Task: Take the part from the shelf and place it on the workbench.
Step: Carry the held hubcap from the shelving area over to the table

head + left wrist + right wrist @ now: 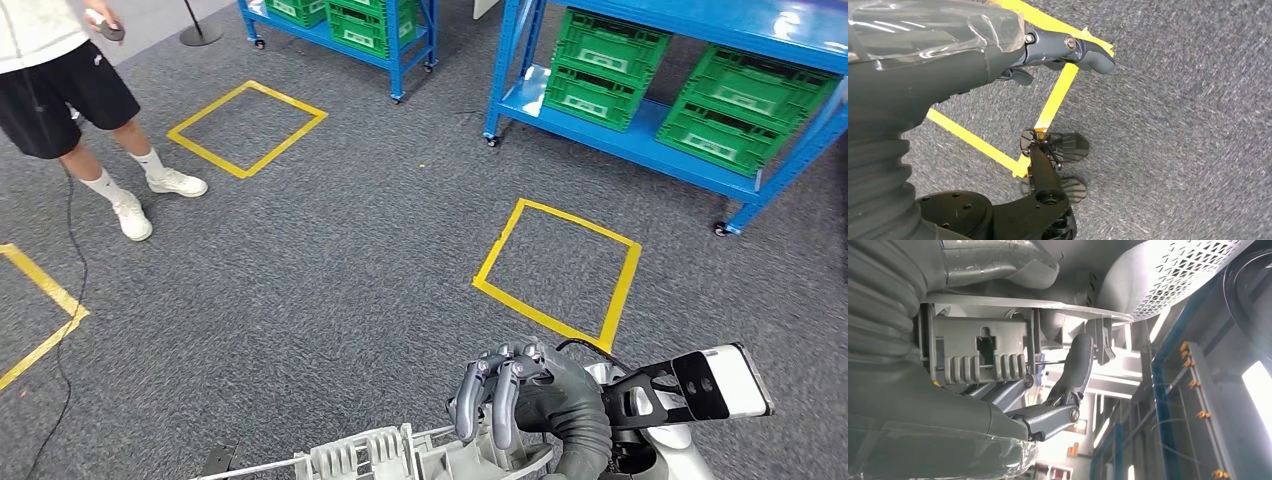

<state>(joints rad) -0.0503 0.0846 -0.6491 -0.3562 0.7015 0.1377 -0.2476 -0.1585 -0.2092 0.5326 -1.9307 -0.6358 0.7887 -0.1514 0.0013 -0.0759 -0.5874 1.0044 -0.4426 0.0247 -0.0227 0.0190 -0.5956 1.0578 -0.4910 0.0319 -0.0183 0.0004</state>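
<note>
- White labels on the green crates [610,65]; writing too small to read.
- Light grey moulded plastic part [385,455] at the bottom edge of the head view, ribbed and slotted, with a flat plate edge; well away from both shelves, above the carpet.
- Same part [979,347] up close in the right wrist view: row of comb-like teeth, notched rectangular cut-out, thin flat flange along one side.
- Right hand [520,400] gripping the part, dark grey fingers [505,385] curled over its edge, grey ribbed cover at the wrist; a finger [1075,367] hooked around the flange in the wrist view.
- Left hand [998,55] hanging over the floor, dark grey and smooth, clear film over its back, one finger [1073,50] stretched out, holding nothing; whether the others are spread or curled, cannot tell.
- Grey speckled carpet [350,270], coarse weave, with yellow tape squares [557,270] marking the floor.
- Blue metal shelf [640,140] on castors, stacked with latticed green crates; a second blue shelf [395,40] further left.
- Person [60,80] in black shorts, white socks and white shoes standing at upper left, a dark object in the hand.
</note>
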